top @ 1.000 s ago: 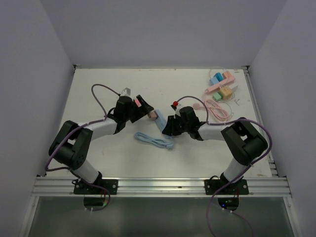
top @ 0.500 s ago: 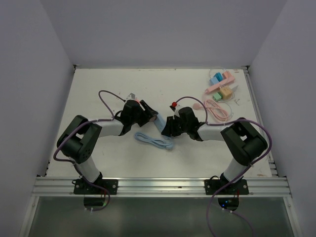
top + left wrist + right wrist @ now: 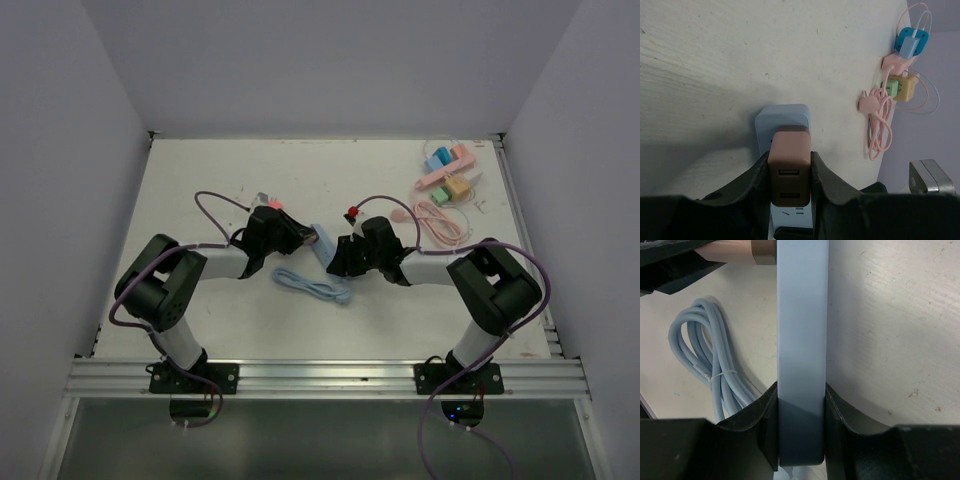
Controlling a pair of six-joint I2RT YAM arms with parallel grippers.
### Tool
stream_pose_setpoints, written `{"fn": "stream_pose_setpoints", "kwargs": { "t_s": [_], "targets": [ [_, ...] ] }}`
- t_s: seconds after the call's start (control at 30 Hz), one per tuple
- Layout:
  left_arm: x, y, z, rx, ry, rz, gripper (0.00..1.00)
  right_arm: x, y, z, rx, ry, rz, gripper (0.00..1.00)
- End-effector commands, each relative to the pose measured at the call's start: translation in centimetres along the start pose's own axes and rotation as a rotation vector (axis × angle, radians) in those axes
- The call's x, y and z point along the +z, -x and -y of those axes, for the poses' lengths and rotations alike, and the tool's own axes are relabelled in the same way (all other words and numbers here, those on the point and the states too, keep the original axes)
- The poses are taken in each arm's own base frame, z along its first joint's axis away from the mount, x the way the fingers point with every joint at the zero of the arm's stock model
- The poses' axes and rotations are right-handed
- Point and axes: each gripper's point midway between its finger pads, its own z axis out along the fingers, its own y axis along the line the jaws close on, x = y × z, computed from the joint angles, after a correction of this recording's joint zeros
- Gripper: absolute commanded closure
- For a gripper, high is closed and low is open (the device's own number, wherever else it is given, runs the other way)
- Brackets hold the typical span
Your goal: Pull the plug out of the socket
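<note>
Bright, even, diffuse light from above. Soft grey shadows on worktop (image 3: 700,140). Overhead view sharp. Wrist views: dark jaws at bottom edge underexposed, slightly blurred.

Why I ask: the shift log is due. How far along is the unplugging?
Done: the right gripper clamps the pale blue socket strip, and the left gripper presses both sides of the brown plug. In hand: the grip only; the plug sits seated in the strip, no gap showing. Left: pulling the two apart.
</note>
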Motion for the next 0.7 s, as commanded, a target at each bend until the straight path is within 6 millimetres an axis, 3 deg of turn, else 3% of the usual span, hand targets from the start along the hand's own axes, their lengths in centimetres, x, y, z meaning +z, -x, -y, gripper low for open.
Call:
{"fn": "stream_pose_setpoints", "kwargs": {
  "t_s": [0.0, 0.03, 0.1, 0.17, 0.2, 0.3, 0.4, 0.67],
  "targets": [
    [-0.4, 0.4, 1.6, 0.020, -0.069, 0.022, 1.00, -0.3, -3.3, 0.8, 0.005, -0.023, -0.105, 1.00],
    [-0.5, 0.4, 1.6, 0.023, -0.068, 0.019, 1.00, -0.3, -3.5, 0.6, 0.003, -0.005, -0.115, 0.97],
    [-0.7, 0.3, 1.6, 0.039, -0.074, 0.017, 1.00, -0.2, -3.4, 0.2, 0.004, 0.017, -0.107, 0.82],
    [-1.0, 0.2, 1.7, 0.048, -0.080, 0.010, 1.00, -0.4, -3.1, -0.3, 0.003, 0.039, -0.094, 0.58],
    [-1.1, 0.1, 1.7, 0.060, -0.084, 0.005, 1.00, -0.4, -2.9, -0.4, 0.000, 0.046, -0.081, 0.51],
    [-1.4, -0.5, 2.0, 0.084, -0.108, -0.020, 1.00, -0.8, -2.3, -0.7, -0.006, 0.052, -0.046, 0.36],
    [-1.7, -1.6, 2.4, 0.114, -0.126, -0.053, 1.00, -0.9, -1.7, -1.1, -0.011, 0.065, -0.024, 0.29],
    [-2.8, -4.4, 3.0, 0.153, -0.157, -0.103, 1.00, -0.5, -1.0, -0.3, 0.023, 0.027, 0.000, 0.31]
  ]
}}
